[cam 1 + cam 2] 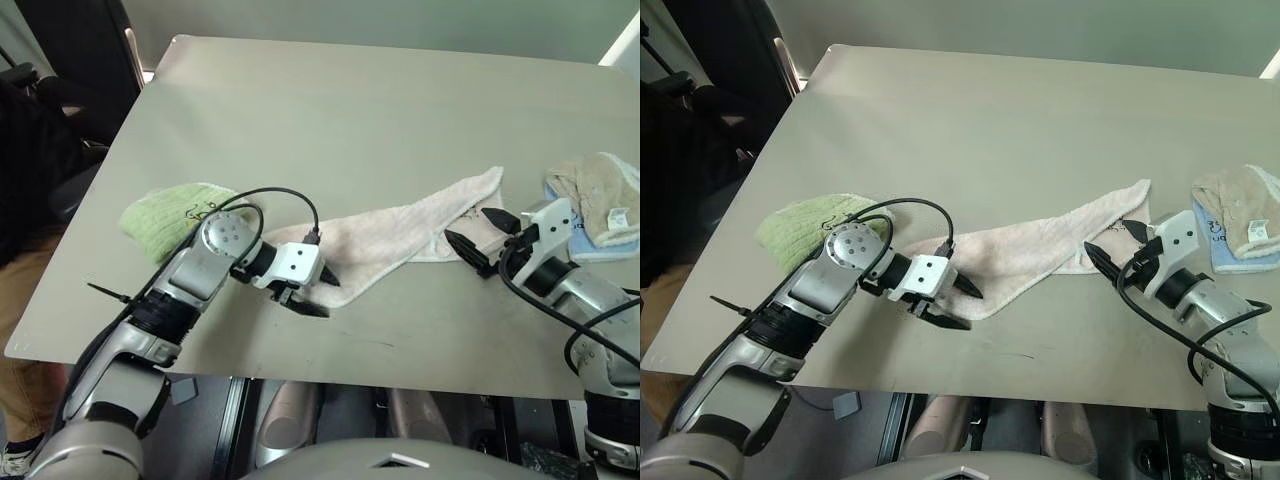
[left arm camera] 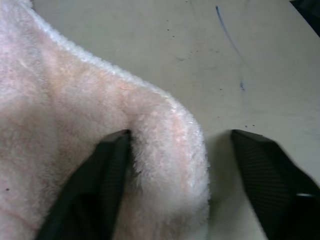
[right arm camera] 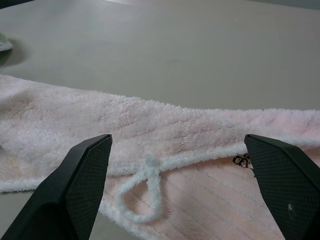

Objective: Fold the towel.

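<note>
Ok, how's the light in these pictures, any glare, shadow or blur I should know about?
Left eye view: even light, faint sheen on the far table, soft shadow under the left tool. Left wrist view: towel close and soft in focus, dark shadow beside one finger. Right wrist view: loop sharp, far table hazy.

**Both arms low over the table, jaws apart**

The left arm reaches in from the near left corner, its wrist bent across toward the right, and the left gripper point(image 1: 318, 293) tilts downward with its two black fingers parted, one finger point(image 2: 97, 185) pressed into the pale pink terry towel point(image 1: 400, 235). The right arm comes in from the near right, forearm angled inward, and the right gripper point(image 1: 478, 240) is held nearly level, fingers spread wide.
</note>
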Controlling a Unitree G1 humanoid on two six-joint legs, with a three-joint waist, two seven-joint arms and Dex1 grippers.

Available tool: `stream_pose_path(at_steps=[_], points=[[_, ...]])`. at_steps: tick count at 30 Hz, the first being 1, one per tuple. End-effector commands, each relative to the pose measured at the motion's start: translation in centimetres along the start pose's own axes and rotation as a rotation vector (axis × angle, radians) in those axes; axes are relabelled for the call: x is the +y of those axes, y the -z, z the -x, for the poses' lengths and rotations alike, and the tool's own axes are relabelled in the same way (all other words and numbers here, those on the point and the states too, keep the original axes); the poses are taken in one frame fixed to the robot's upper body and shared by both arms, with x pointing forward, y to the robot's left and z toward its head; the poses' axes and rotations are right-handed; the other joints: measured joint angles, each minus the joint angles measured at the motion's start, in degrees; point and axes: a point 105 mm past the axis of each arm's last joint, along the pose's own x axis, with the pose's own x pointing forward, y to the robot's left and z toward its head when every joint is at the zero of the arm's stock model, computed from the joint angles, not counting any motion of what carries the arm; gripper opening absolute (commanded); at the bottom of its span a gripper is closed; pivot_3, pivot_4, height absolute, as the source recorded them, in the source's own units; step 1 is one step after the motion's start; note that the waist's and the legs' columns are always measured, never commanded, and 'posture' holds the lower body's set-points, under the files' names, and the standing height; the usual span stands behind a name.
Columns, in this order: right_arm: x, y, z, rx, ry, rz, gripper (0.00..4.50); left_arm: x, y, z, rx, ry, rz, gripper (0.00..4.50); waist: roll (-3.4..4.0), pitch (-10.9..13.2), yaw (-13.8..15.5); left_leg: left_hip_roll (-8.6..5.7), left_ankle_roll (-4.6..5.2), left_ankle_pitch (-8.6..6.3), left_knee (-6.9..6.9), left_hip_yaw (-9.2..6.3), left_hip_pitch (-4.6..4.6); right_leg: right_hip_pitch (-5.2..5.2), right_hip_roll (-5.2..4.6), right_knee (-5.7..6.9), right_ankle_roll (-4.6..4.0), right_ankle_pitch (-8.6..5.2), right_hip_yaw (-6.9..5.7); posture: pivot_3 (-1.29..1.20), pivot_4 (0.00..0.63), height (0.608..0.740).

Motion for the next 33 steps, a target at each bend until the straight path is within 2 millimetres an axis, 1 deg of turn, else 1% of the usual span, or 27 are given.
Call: stream_pose_path(at_steps=[1,4,6,9,13,14,17,18,21,24,27,31,33], points=[[0.0,-1.2,0.3,-0.038,0.012,0.03,4.5,0.5,0.0,0.4,0.006,-0.026,-0.01,1.8,0.0,0.0,0.0,0.0,0.0,0.0,0.0,0.0,0.0,0.0,0.0,0.0,0.01,0.0,0.0,0.0,0.15,0.739],[-0.1,-1.2,0.4,-0.039,0.014,0.032,4.5,0.5,0.0,0.4,0.004,-0.027,-0.01,0.8,0.0,0.0,-0.1,0.01,0.02,0.01,0.0,0.0,0.0,0.0,0.01,-0.01,0.03,-0.02,0.0,0.0,0.15,0.739],[-0.1,-1.2,0.4,-0.04,0.013,0.033,4.5,0.5,0.0,0.4,0.003,-0.027,-0.009,0.05,0.0,0.0,-0.1,0.01,0.07,0.04,0.0,0.0,0.0,0.0,0.01,-0.02,0.04,-0.02,0.0,0.0,0.15,0.739],[-0.4,-1.6,0.2,-0.044,0.016,0.053,4.5,0.2,0.2,0.6,0.003,-0.035,-0.013,0.02,0.0,0.0,-0.1,0.01,0.14,0.09,0.0,0.0,0.0,0.0,0.01,-0.01,0.04,-0.03,0.0,0.0,0.15,0.739],[-1.5,-2.2,-0.3,-0.033,0.053,0.143,4.5,0.9,-0.4,2.4,-0.072,-0.121,0.04,0.02,0.0,0.0,-0.3,0.01,0.14,0.08,0.0,0.01,-0.01,-0.02,0.01,-0.01,0.15,-0.08,0.0,0.0,0.15,0.739],[-1.9,-2.3,-0.4,-0.018,0.062,0.198,4.5,1.0,-0.6,3.1,-0.098,-0.144,0.05,0.02,0.0,0.0,-0.3,0.01,0.14,0.08,0.0,0.01,0.0,-0.02,0.01,0.0,0.15,-0.07,0.0,0.0,0.15,0.739],[-4.7,-2.9,-1.0,0.052,0.117,0.429,4.5,0.8,-1.5,5.8,-0.162,-0.215,0.082,0.02,0.0,0.0,-0.6,0.01,0.12,0.08,0.0,0.01,-0.02,-0.03,0.01,-0.01,0.02,0.05,0.0,0.0,0.15,0.739],[-5.1,-3.1,-1.2,0.062,0.119,0.471,4.5,0.7,-1.6,6.2,-0.169,-0.223,0.09,0.02,0.0,0.0,-0.6,0.01,0.11,0.07,0.0,0.01,-0.02,-0.05,0.01,-0.02,0.0,0.08,0.0,0.0,0.15,0.739],[-6.4,-3.4,-2.0,0.104,0.083,0.628,4.5,-0.3,-1.1,7.6,-0.149,-0.247,0.118,0.02,0.06,0.0,-0.6,0.04,0.13,0.05,-0.01,0.01,0.01,-0.07,0.02,-0.01,0.0,0.06,0.0,0.0,0.15,0.739],[-7.4,-2.8,-2.5,0.164,0.041,0.792,4.5,-0.6,-0.6,8.7,-0.133,-0.3,0.137,0.02,0.06,0.0,-0.6,0.1,0.2,0.03,-0.04,0.01,0.0,-0.09,0.04,0.0,0.05,0.04,-0.03,0.0,0.15,0.739],[-8.1,-2.1,-2.7,0.21,-0.012,0.911,4.5,-0.5,-0.6,9.1,-0.135,-0.342,0.143,0.02,0.07,0.0,-0.2,0.13,0.22,0.02,-0.04,0.0,-0.04,-0.13,0.04,0.02,0.05,0.06,-0.06,0.0,0.15,0.739],[-8.2,-1.8,-2.5,0.224,-0.075,0.994,4.5,-0.9,-0.8,8.7,-0.14,-0.34,0.144,0.02,0.07,0.0,-0.1,0.11,0.04,-0.12,-0.04,0.02,-0.05,-0.13,0.02,0.0,0.01,0.07,-0.06,0.0,0.15,0.739],[-8.6,-1.7,-2.2,0.244,-0.092,1.062,4.5,-1.1,-0.8,8.4,-0.143,-0.342,0.15,0.02,0.07,0.0,-0.1,0.12,0.04,-0.13,-0.04,0.03,-0.04,-0.13,0.02,0.0,-0.02,0.08,-0.06,0.0,0.15,0.739]])
